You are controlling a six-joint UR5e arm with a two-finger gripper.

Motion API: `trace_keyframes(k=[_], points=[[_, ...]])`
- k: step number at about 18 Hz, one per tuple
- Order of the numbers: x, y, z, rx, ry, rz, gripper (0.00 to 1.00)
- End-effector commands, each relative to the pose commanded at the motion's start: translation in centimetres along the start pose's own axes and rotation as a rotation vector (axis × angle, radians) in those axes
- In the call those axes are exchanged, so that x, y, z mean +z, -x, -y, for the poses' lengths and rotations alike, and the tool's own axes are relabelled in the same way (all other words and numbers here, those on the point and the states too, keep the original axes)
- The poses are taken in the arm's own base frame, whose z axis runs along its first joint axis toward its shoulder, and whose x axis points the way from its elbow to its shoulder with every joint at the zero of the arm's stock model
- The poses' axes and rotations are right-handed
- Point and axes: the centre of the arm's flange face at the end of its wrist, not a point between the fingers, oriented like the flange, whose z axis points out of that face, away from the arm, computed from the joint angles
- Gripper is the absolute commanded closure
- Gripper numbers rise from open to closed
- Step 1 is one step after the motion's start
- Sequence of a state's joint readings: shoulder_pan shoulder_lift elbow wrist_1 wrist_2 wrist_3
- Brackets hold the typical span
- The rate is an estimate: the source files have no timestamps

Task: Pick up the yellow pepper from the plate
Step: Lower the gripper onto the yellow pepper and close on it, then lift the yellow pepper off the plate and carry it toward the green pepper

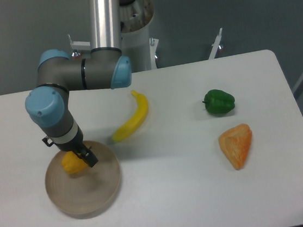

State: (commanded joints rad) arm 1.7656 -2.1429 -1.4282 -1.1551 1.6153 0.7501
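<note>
The yellow pepper (71, 164) lies on the back left part of the round beige plate (89, 194) at the table's front left. My gripper (79, 160) comes down from the arm's wrist right above the pepper. One dark finger (88, 157) hovers above the pepper's right side. The other finger is hidden behind the wrist and the pepper, so the jaws' state does not show. The pepper still looks seated on the plate.
A long yellow banana (132, 118) lies just right of the arm, behind the plate. A green pepper (219, 101) and an orange wedge-shaped item (237, 145) sit at the right. The arm's base post (131, 33) stands at the table's back edge.
</note>
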Motion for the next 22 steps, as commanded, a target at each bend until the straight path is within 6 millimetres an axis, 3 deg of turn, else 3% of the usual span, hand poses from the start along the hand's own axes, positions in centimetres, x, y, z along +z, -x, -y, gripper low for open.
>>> trace_keyframes(k=[1, 3, 4, 7, 8, 10, 12, 18, 19, 22], points=[[0.0, 0.1, 0.1, 0.000, -0.001, 0.001, 0.05], [-0.2, 0.2, 0.1, 0.000, -0.007, -0.001, 0.75], [-0.5, 0.2, 0.1, 0.007, -0.011, 0.002, 1.00], [-2.2, 0.5, 0.1, -0.023, -0.026, 0.026, 1.00], [-3.9, 0.9, -0.5, -0.079, -0.048, 0.037, 1.00], [-6.9, 2.6, -2.7, -0.180, -0.078, 0.059, 1.00], [-8.3, 4.1, -5.1, -0.208, -0.069, 0.035, 1.00], [-11.5, 12.2, -14.9, -0.375, -0.159, -0.068, 1.00], [-12.7, 12.6, -16.4, -0.345, -0.160, -0.057, 1.00], [-13.3, 15.3, -21.5, -0.226, -0.150, -0.032, 1.00]])
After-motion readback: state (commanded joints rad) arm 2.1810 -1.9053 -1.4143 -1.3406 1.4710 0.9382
